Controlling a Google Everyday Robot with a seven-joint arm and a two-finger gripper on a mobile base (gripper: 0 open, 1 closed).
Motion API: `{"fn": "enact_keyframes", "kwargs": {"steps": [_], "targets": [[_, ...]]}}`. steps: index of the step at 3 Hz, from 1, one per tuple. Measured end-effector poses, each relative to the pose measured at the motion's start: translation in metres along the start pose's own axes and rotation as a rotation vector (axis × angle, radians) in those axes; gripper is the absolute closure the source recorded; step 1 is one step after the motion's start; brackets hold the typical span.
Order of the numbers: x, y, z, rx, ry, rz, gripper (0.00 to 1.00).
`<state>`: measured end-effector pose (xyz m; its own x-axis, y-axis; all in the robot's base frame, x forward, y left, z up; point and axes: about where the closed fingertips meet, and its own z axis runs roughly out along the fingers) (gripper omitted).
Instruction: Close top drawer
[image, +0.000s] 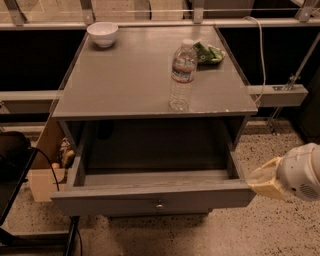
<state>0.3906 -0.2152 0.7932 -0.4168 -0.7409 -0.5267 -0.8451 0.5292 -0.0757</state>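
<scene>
Top drawer is pulled well out of the cabinet. Its front panel is low in view, nearest the camera, with the knob at centre.

Gripper sits at the drawer's right front corner, tan tip just beside the end of the front panel. I can't tell if it's touching, but it's closed.

My plan: get onto the front face, nearer the knob than the corner, and push straight in along the slides. I reckon a corner push could skew the drawer and jam it.

Go slow. A water bottle stands upright near the front edge of the cabinet top, and a jolt could tip it. The bowl and green packet sit at the back, no concern.

The cardboard box on the floor at left and the cable at right rear are both off the push path.
</scene>
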Motion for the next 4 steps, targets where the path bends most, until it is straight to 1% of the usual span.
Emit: {"fn": "enact_keyframes", "kwargs": {"steps": [2, 3, 4], "targets": [[0.025, 0.021, 0.040, -0.131, -0.114, -0.014, 1.00], [0.036, 0.044, 0.060, -0.186, -0.146, -0.025, 1.00], [0.044, 0.060, 0.075, -0.187, -0.139, -0.028, 1.00]]}}
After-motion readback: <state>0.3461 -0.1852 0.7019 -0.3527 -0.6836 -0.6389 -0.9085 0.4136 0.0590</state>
